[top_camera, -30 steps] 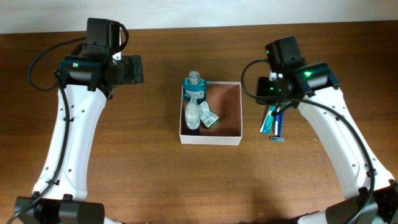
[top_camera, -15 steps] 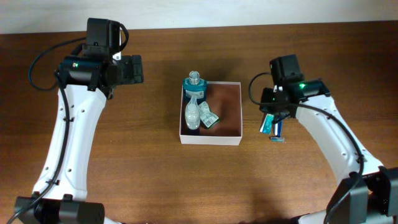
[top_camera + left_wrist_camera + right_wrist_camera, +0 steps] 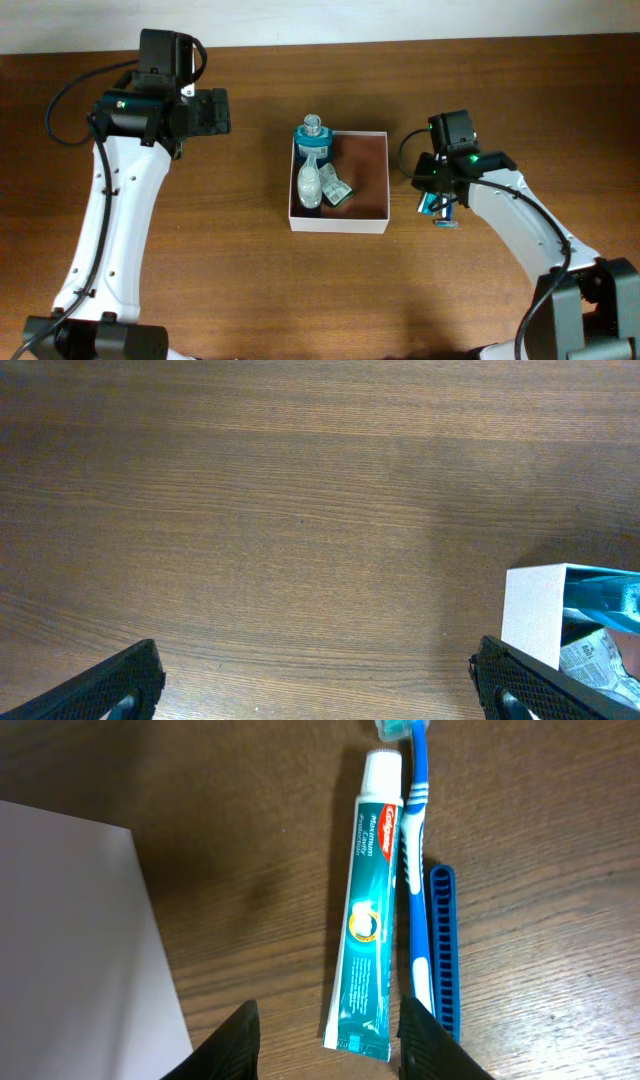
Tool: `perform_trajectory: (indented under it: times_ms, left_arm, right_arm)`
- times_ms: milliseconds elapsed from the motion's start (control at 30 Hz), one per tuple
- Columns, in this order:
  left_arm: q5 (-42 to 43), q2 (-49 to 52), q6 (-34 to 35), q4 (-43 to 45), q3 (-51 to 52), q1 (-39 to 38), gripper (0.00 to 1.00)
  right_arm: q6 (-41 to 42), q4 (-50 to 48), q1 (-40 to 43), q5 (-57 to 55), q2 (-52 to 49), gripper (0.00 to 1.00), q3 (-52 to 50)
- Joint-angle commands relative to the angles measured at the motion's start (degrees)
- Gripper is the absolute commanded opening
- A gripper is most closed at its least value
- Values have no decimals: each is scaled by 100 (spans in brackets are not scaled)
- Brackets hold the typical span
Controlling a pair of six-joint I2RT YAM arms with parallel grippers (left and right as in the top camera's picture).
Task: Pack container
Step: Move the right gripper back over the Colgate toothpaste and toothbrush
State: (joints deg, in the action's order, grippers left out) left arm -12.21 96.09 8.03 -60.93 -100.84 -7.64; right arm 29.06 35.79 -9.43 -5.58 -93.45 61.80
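Observation:
The container (image 3: pixel 366 176) is a white-walled square box with a reddish-brown inside, at mid table. In its left half lie a blue-capped bottle (image 3: pixel 312 140), a clear bottle (image 3: pixel 310 186) and a small packet (image 3: pixel 336 190). My right gripper (image 3: pixel 437 196) hangs low just right of the box and is open. In the right wrist view, the right gripper (image 3: pixel 330 1050) straddles the crimped end of a teal toothpaste tube (image 3: pixel 365 910) without touching it. A blue toothbrush (image 3: pixel 414 870) and a blue razor (image 3: pixel 443 950) lie right of the tube. My left gripper (image 3: pixel 216 110) is wide open and empty, far left of the box.
The box's white outer wall (image 3: pixel 80 940) stands close to the left of my right gripper's fingers. One corner of the box (image 3: pixel 540 610) shows beside my left gripper's right finger (image 3: pixel 530 685). Bare wood lies under the left gripper (image 3: pixel 325 695).
My right arm has moved toward the table's front and come down over the toothpaste, toothbrush and razor. The left arm has not moved.

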Motion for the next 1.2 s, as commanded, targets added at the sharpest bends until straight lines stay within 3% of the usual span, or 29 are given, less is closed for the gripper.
perform_trajectory:
  times_ms: [0, 1167]
  left_arm:
    - [0, -87, 72, -4, -48, 9, 99]
    - [0, -87, 72, -4, -48, 9, 99]
  right_arm:
    - [146, -122, 50, -103, -245, 38, -136]
    - [149, -610, 57, -431, -686, 39, -140]
